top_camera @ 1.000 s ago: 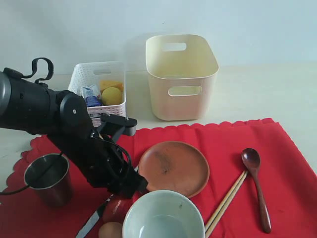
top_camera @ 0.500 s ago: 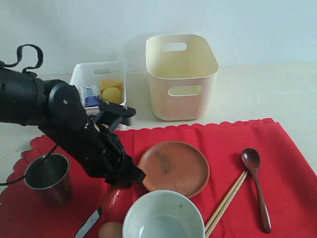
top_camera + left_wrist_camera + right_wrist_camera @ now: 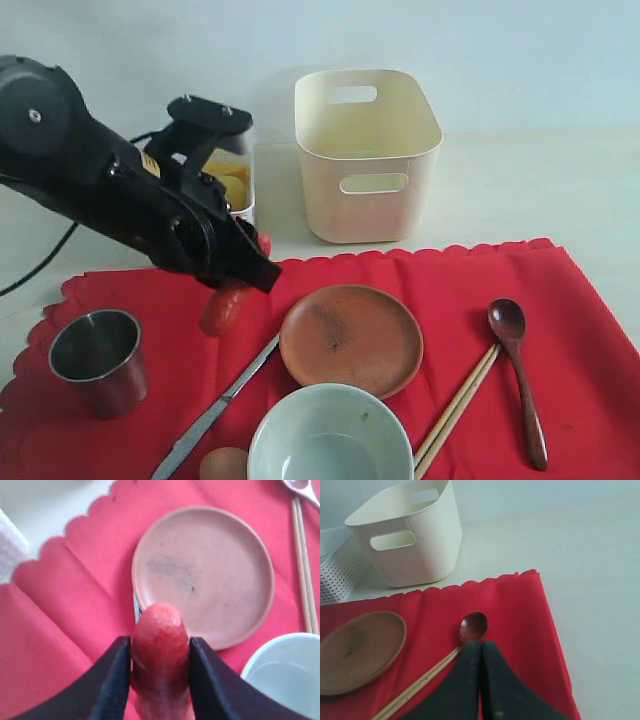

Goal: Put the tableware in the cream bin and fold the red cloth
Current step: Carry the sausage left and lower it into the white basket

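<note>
Big red scalloped cloth (image 3: 560, 330) is spread flat, unfolded, with all the tableware on it. The tall smooth cream plastic bin (image 3: 367, 210) stands behind the cloth's back edge, centre, and looks empty.

The low white lattice basket (image 3: 342, 572) is left of the bin, mostly hidden behind the left arm in the exterior view.

On the cloth:
- round brown plate (image 3: 350, 338), mid
- pale green bowl (image 3: 330, 440), front
- steel cup (image 3: 97, 360), front left, upright
- wooden chopsticks (image 3: 455, 410) and dark wooden spoon (image 3: 520, 370), right
- knife (image 3: 215, 415), lying diagonally between cup and plate

Left gripper (image 3: 160, 640) is clamped on a red sausage (image 3: 222, 308), held clear above the cloth's back-left area. The sausage's long axis runs across the fingers, its ends poking out on either side. The lattice basket lies just behind the gripper, past the cloth edge, and the cream bin is off to its right rear. Sausage isn't tableware, so my read is a short carry back to the basket, not the bin.

Right gripper (image 3: 480, 647) is fully closed with nothing in it, hovering short of the spoon and chopsticks. That arm is clearly nearer to both. The spoon's long axis runs front to back, bowl end toward the bin.

No legible brands, labels or writing anywhere.
</note>
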Controlling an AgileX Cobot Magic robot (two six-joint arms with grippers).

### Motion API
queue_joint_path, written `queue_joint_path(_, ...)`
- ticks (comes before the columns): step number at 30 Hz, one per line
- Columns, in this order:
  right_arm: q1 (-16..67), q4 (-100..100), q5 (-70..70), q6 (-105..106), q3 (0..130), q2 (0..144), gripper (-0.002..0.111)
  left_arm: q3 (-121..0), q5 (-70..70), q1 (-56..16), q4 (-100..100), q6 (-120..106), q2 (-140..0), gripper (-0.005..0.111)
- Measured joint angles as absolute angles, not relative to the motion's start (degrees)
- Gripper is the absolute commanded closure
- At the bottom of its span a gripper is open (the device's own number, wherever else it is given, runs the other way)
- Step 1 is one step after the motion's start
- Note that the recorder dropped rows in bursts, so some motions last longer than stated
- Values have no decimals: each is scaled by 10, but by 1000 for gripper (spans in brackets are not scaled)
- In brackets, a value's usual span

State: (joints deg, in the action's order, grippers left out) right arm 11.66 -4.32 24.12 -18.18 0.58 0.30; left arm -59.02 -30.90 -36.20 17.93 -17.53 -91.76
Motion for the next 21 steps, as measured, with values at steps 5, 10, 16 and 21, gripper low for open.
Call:
queue_joint_path(5, 117, -43, 241, -182, 6, 3, 108, -629, -303, -308, 175, -175, -896, 107)
queue_joint_path(10, 117, -43, 241, -182, 6, 3, 108, -687, -266, -201, 187, -191, -906, 107)
queue_joint_path(16, 117, -43, 241, -182, 6, 3, 108, -795, -255, -172, 208, -254, -1021, 107)
queue_joint_path(21, 117, -43, 241, -182, 6, 3, 108, -866, -229, -172, 211, -270, -1145, 107)
